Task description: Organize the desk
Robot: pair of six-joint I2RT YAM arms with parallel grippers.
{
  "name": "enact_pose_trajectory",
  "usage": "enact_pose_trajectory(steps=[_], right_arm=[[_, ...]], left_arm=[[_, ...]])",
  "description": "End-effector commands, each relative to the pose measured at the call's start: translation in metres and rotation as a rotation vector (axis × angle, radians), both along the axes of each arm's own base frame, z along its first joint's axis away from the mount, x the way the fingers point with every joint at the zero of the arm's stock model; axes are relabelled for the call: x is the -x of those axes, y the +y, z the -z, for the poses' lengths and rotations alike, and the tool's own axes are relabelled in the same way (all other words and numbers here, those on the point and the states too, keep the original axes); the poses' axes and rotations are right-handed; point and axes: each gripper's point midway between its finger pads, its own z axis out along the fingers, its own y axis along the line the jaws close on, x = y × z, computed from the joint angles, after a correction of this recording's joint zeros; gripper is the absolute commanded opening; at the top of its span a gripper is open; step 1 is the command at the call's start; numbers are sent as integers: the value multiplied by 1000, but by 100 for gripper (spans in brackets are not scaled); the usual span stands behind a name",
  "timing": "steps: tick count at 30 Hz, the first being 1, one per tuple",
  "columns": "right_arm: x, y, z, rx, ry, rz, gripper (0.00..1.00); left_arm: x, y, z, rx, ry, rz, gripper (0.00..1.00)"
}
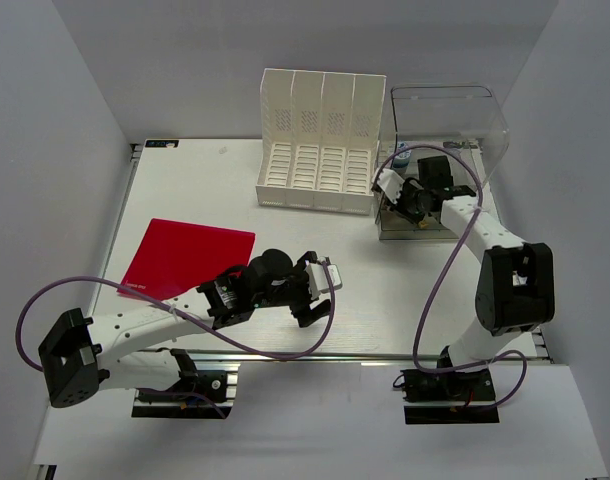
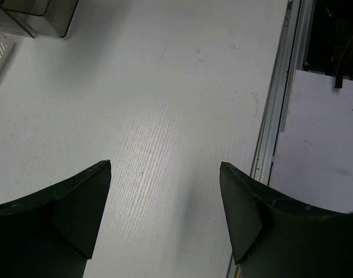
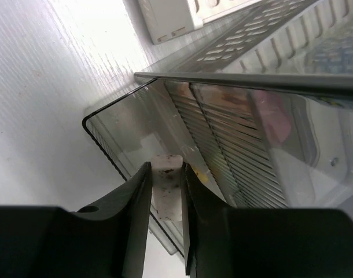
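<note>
The desk is a white tabletop with an aluminium rail along its near edge; the rail also shows in the left wrist view. My left gripper is open and empty, high over bare desk near the front middle. My right gripper is shut on a small white eraser with dark specks, held just above the near corner of a low clear tray at the back right.
A white slotted file organizer stands at the back middle. A clear plastic box stands behind the clear tray. A red folder lies flat at the left. White walls enclose the desk.
</note>
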Motion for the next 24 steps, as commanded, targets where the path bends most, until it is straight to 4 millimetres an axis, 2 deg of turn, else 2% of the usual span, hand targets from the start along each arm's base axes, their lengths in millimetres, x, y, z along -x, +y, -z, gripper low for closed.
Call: enact_pose_trajectory(steps=[1,2,3,7,12,15,16,17,18,19,21,22,23,24], right_arm=[[-13,-1,5,26,-46,15,18],[-12,-1,9,31,-37,19,26],[-12,-2,11,36,-30,23,28],[-13,-5,16,39,0,52,48],[-14,-4,11,17,-1,77,47],[-13,1,1,-14,7,68,34],[-8,6,-2,-39,29,47,14],[-3,8,-6,-55,39,28,3],[5,12,-6,-62,62,-8,0],[25,18,-1,-65,122,-102,0],[46,22,8,-68,184,-172,0],[54,23,14,-54,204,-218,0],[71,20,28,-31,277,-240,0],[75,16,35,-14,297,-239,0]], left_arm=[[1,-3,-23,52,-21,4,85],[1,-4,-24,54,-21,6,85],[1,-4,-23,55,-19,6,85],[2,-4,-24,56,-20,10,85],[2,-3,-26,62,-22,11,85],[2,-3,-28,67,-26,10,85],[2,-2,-30,69,-27,10,85],[3,-2,-30,71,-28,10,85],[3,-2,-30,71,-28,10,85],[3,-2,-31,75,-30,10,85],[4,-3,-32,78,-28,15,85],[5,-3,-32,80,-27,22,85],[5,-4,-31,78,-21,27,85],[6,-4,-31,76,-19,29,85]])
